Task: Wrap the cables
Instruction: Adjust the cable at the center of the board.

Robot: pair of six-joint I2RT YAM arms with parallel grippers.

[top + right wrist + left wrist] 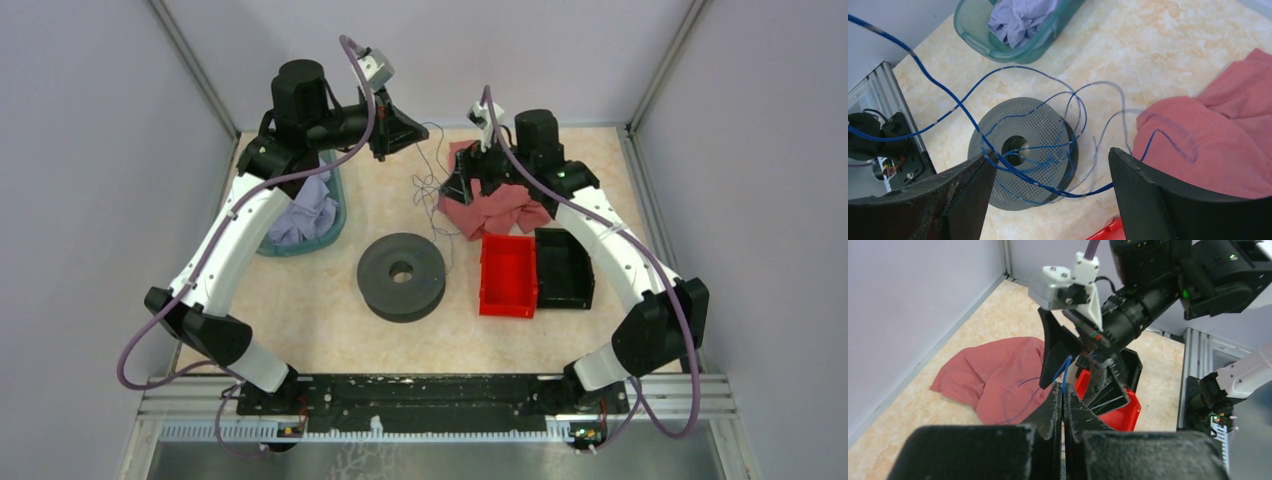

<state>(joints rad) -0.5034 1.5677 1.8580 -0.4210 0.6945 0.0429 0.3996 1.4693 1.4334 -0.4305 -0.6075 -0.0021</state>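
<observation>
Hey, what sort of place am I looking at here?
Likely a robotics lab test cell: two arms bolted to a metal rail, plain panel walls around the table, practice props like a spool and cables.

Down at the bottom edge the left end effector has its two black fingers pressed together, and thin blue cables come up out of the seam between them. One strand rises a little way; another trails off to the left in a loose loop across a red cloth crumpled on the beige table. Facing it, close by, hangs the right end effector, its dark fingers standing apart, a grey-and-white camera block on top. Behind and below those fingers sits a red bin, with a black bin just beyond it. Pale walls close the corner.
</observation>
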